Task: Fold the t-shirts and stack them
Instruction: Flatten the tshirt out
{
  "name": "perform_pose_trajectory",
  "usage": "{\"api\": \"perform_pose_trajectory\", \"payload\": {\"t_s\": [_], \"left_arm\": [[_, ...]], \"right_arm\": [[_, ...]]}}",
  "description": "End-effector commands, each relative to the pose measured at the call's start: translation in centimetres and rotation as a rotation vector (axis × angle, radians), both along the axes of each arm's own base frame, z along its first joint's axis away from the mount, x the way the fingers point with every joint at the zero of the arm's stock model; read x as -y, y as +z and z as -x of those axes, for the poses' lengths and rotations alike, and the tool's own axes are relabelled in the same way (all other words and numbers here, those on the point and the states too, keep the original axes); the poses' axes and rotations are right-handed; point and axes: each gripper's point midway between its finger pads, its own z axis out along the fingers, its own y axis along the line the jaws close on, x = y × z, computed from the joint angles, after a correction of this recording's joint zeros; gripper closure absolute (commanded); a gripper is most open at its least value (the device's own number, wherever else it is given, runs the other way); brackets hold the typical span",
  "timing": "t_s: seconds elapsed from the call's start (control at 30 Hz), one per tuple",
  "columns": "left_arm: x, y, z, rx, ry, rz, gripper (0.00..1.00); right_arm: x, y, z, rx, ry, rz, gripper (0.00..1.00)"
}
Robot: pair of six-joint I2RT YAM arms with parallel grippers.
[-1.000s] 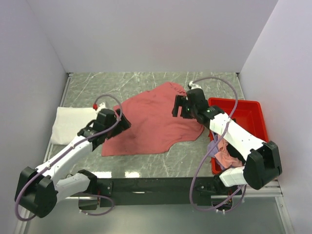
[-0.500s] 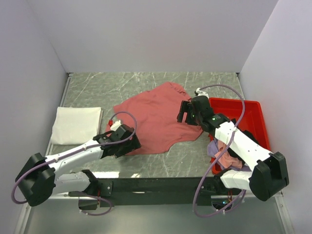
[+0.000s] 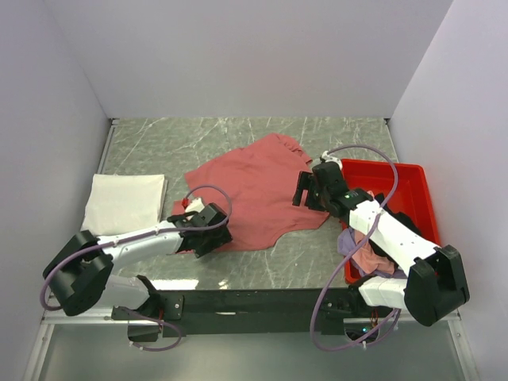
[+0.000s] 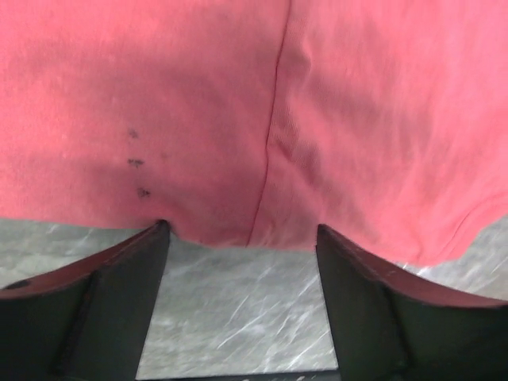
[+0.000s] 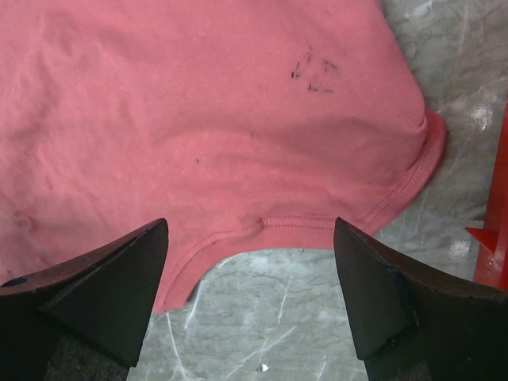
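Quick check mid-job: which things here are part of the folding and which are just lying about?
Job: dusty red t-shirt, spread out; folded white t-shirt; heaped tees in the red tray.
Just there: red tray itself; marble table.

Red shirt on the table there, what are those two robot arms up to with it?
Two robot arms are working on a dusty red t-shirt spread out on the marble table. The left gripper sits open at the shirt's near hem. The right gripper is open over the edge nearest the red tray. Neither grips the cloth yet. A folded white t-shirt lies at the left, and bunched pink and lavender clothes sit in the tray.
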Motion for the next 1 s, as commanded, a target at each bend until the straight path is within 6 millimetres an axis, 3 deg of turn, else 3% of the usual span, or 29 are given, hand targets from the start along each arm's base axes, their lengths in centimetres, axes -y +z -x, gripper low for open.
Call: {"api": "perform_pose_trajectory", "payload": {"t_s": [0.0,0.07,0.1,0.13,0.2,0.23,0.3,0.6,0.73,0.97], "left_arm": [[-0.2,-0.9,-0.9,-0.002,0.081,-0.034,0.22],[-0.6,-1.3,-1.4,-0.01,0.109,-0.088,0.46],[-0.7,-1.4,-1.6,-0.015,0.114,-0.106,0.46],[-0.5,-0.9,-2.1,-0.005,0.122,-0.12,0.6],[-0.8,-1.3,-1.9,-0.028,0.121,-0.148,0.76],[-0.6,-1.1,-2.1,-0.023,0.119,-0.143,0.89],[-0.7,-0.8,-2.0,-0.019,0.121,-0.136,0.99],[-5.0,1.2,-1.6,0.026,0.22,-0.175,0.99],[-7.1,1.3,-1.7,0.035,0.262,-0.142,0.99],[-7.4,2.7,-1.8,0.083,0.259,-0.104,0.99]], "right_arm": [[0.4,-0.1,-0.1,0.012,-0.005,0.007,0.09],[0.5,0.0,-0.1,0.016,-0.003,0.011,0.09],[0.5,-0.1,0.0,0.014,-0.001,0.014,0.09],[0.5,0.1,-0.1,0.018,-0.003,0.012,0.09],[0.6,0.1,-0.1,0.023,-0.003,0.015,0.1],[0.6,0.1,-0.1,0.02,-0.004,0.015,0.09],[0.8,0.0,0.0,0.015,-0.007,0.024,0.1],[0.9,-0.9,0.8,-0.038,0.013,0.044,0.11],[0.7,-2.4,2.0,-0.102,0.04,0.06,0.12],[0.4,-5.1,4.8,-0.2,0.061,0.04,0.14]]}}
